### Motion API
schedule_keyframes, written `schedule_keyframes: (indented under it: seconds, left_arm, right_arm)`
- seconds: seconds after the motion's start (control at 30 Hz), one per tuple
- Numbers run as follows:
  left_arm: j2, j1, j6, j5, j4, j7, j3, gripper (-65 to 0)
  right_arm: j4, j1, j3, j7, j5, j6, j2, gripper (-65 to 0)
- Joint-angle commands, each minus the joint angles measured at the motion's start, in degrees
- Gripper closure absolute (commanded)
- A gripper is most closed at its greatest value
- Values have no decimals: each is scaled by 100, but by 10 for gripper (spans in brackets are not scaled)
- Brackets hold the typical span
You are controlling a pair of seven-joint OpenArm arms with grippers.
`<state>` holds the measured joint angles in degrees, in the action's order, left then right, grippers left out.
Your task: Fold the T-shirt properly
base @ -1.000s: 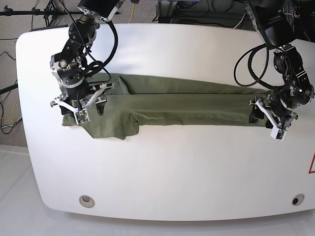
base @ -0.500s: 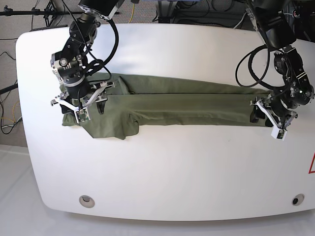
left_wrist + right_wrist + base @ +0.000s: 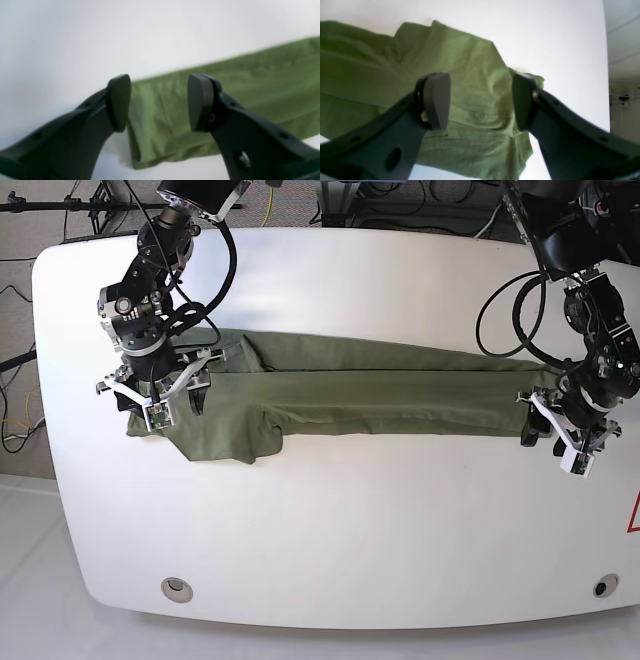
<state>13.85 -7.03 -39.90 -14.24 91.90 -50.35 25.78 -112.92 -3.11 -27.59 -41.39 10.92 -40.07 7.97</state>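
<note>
A white round-cornered table (image 3: 330, 510) carries the olive-green T-shirt (image 3: 360, 390); it lies folded in a long band

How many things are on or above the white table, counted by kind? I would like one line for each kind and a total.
Olive-green T-shirt: 1, lying as a long band across the table
Grippers, both open: 2, the left gripper and the right gripper
Round fittings in the table near its front edge: 2
Total: 5
</note>
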Motion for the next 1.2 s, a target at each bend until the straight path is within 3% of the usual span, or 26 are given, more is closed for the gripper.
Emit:
schedule_keyframes:
  seconds: [0.0,0.47,0.87,1.17]
  left_arm:
    - [33,148,-10,30,174,119,-15,-326]
    - [30,626,-10,-34,-282,472,91,-333]
    - [6,575,-10,-73,-1766,763,63,-332]
    - [-92,567,-10,-417,-1401,463,200,-337]
  right_arm:
    - [-129,62,43,131,-259,7,-8,-375]
    - [-2,-145,33,221,-557,7,-26,-378]
    - [-177,-286,127,96,-404,7,-20,-379]
    - [-215,-246,25,61,-400,7,-33,-380]
